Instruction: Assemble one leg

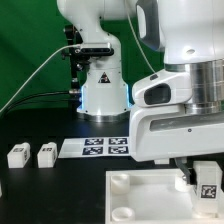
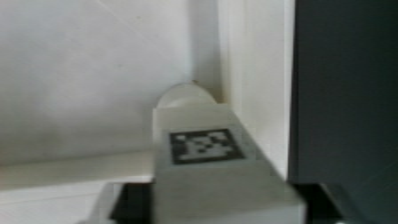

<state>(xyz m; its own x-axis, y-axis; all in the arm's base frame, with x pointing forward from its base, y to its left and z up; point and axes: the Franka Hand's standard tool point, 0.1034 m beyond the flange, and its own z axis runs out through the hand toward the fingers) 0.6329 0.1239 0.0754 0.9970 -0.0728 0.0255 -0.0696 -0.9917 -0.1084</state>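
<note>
My gripper (image 1: 203, 186) is closing on a leg (image 1: 209, 192), a small white block with a black-and-white tag, at the right side of the large white panel (image 1: 135, 195) with round corner sockets. In the wrist view the leg (image 2: 206, 150) stands between my dark fingers (image 2: 128, 200) with its tag facing the camera and its tip over the panel's surface (image 2: 89, 90). Two more legs (image 1: 18, 155) (image 1: 47, 154) lie on the black table at the exterior view's left. Whether this leg touches the panel is hidden.
The marker board (image 1: 95, 147) lies on the table between the loose legs and my arm. The robot base (image 1: 103, 95) stands behind it with cables running to the exterior view's left. A dark surface (image 2: 347, 90) borders the panel in the wrist view.
</note>
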